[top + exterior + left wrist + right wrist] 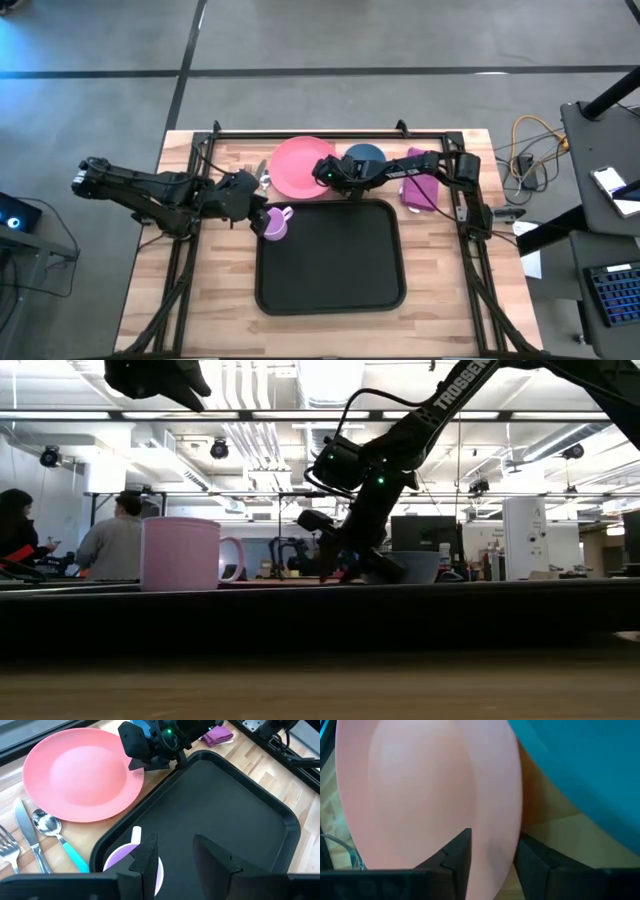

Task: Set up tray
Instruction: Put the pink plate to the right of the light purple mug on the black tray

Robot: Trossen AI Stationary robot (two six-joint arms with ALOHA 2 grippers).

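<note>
The black tray (330, 290) lies at the table's middle. A purple mug (277, 224) stands upright in its far left corner (125, 862). My left gripper (175, 855) is open and hovers well above the mug, high in the low view (155, 375). The round pink plate (295, 165) lies flat on the table beyond the tray's far rim. My right gripper (322, 172) is open and low at the plate's right edge. In its wrist view (492, 857) one finger stands over the plate and the other beyond its rim. My right gripper comes at the pink plate's right rim (512, 840) low, from the table's right, with the rim running between its open fingers. I cannot tell whether either finger touches the plate. The plate lies flat on the table.
A blue bowl (365, 155) sits right of the plate, close beside my right gripper. A purple cloth (420, 190) lies farther right. A knife (25, 827), a spoon (50, 827) and a fork (5, 847) lie left of the plate. Most of the tray floor (225, 805) is bare.
</note>
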